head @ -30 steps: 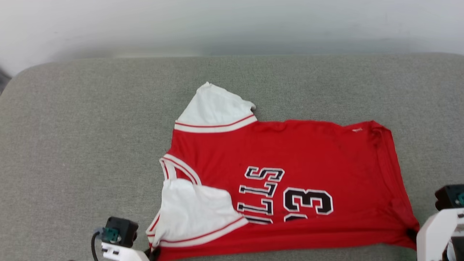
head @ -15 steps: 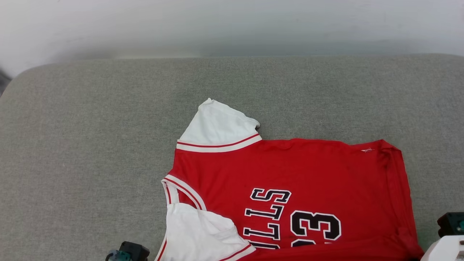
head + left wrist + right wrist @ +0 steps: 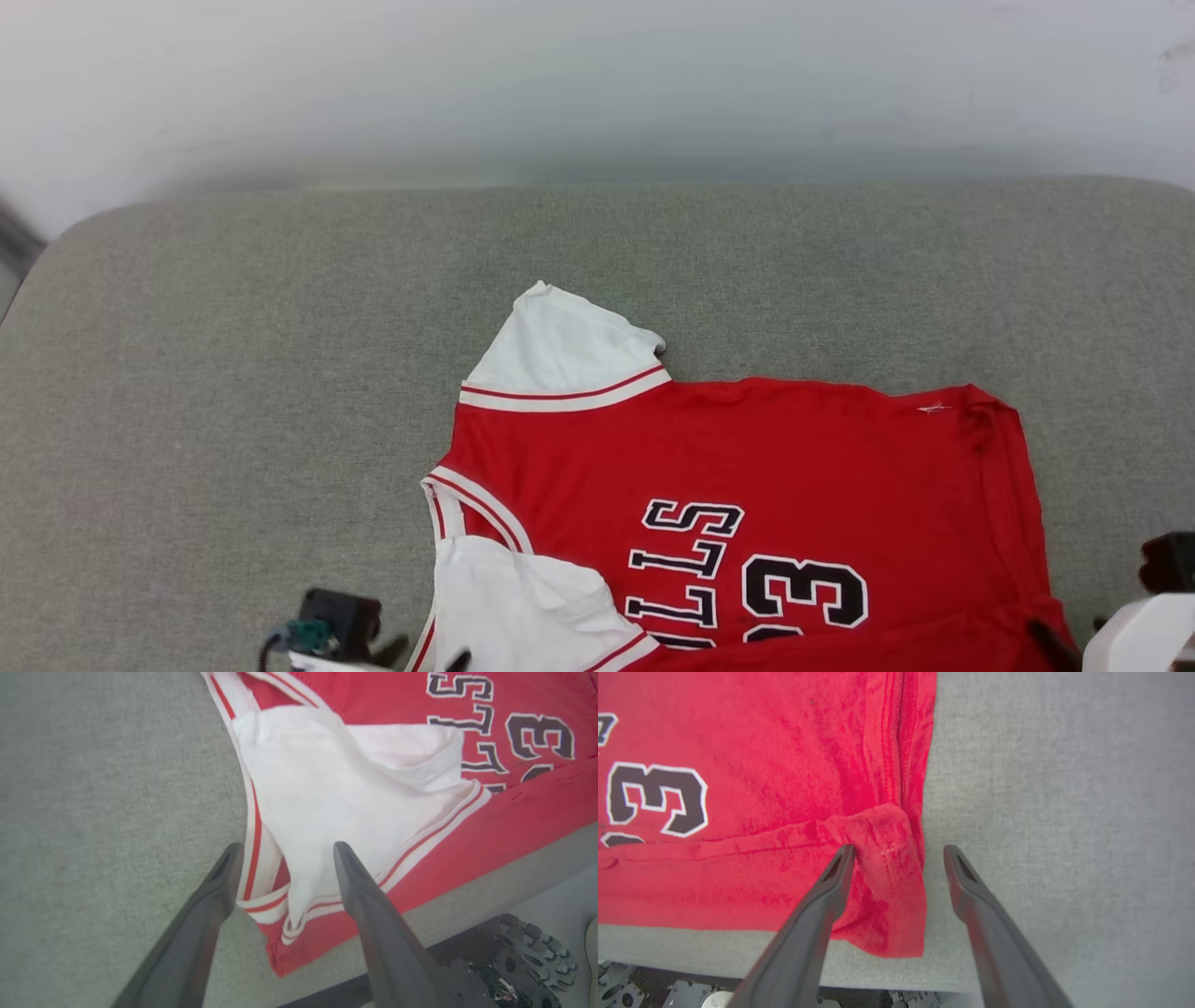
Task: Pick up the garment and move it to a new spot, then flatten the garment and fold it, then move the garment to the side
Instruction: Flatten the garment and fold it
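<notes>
The garment [image 3: 747, 457], a red jersey-style shirt with white sleeves and black lettering, lies spread on the grey cushion [image 3: 233, 373], its lower part past the head view's bottom edge. One white sleeve [image 3: 327, 793] is folded over the red chest. My left gripper [image 3: 286, 851] is open, its fingers straddling that sleeve's striped trim without pinching it; it also shows as my left gripper [image 3: 425, 653] in the head view. My right gripper [image 3: 900, 851] is open around the puckered red hem corner [image 3: 887, 868] near the cushion's front edge.
A pale wall [image 3: 597, 84] runs behind the cushion. Bare grey fabric stretches left, right and behind the garment. The cushion's near edge [image 3: 691, 952] drops to dark robot base parts [image 3: 514, 956] below.
The garment was dragged toward the cushion's near edge. Both grippers have then opened and let go of its sleeve trim and hem corner. The head camera has tilted slightly.
</notes>
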Tool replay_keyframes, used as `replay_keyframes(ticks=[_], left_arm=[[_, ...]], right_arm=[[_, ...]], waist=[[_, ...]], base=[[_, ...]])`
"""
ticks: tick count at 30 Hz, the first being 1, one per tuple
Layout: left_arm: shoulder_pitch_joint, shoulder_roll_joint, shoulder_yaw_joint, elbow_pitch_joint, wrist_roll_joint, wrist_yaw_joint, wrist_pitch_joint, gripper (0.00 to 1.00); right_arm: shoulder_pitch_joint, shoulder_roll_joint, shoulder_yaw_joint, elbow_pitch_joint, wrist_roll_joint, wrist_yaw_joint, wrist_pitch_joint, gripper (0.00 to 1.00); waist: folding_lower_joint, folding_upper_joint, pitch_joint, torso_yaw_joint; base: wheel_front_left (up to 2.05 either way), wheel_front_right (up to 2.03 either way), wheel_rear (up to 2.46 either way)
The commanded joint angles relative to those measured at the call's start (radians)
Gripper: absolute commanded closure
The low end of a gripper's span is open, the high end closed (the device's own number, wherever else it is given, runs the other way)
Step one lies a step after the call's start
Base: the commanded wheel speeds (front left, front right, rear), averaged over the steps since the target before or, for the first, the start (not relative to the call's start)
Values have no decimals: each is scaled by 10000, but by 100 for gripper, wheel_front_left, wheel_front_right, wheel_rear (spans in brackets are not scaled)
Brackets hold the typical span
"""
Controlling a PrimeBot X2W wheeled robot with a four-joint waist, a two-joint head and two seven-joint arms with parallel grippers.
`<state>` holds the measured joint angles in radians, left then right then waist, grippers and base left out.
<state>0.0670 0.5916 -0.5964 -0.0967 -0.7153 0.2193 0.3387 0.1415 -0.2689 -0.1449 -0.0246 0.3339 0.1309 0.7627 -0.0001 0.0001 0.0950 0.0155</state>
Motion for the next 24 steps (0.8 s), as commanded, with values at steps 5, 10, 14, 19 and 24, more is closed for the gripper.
replay_keyframes(ticks=[5,10,14,19,24], left_arm=[[-549,-409,857,-33,519,347,-2007,0],[-815,-976,1537,253,742,455,-4051,0],[-940,-1196,1519,562,1171,259,-5265,0],[-990,-1638,1711,715,1447,14,-5931,0],[-1056,-2105,2147,643,1993,-394,-6048,0]], right_arm=[[-526,-37,37,-646,142,-2,-1771,0],[-858,19,296,-1160,203,-5,-3331,0],[-1006,169,440,-1602,-57,-4,-4479,0],[-844,644,602,-1938,-331,-4,-5982,0],[-672,1001,794,-1880,-689,-4,-7517,0]], waist=[[1,-1,-405,-22],[1,-1,-565,-142],[1,-1,-589,-238],[1,-1,-540,-275],[1,-1,-471,-304]], base=[[0,0,0],[0,0,0],[0,0,0],[0,0,0],[0,0,0]])
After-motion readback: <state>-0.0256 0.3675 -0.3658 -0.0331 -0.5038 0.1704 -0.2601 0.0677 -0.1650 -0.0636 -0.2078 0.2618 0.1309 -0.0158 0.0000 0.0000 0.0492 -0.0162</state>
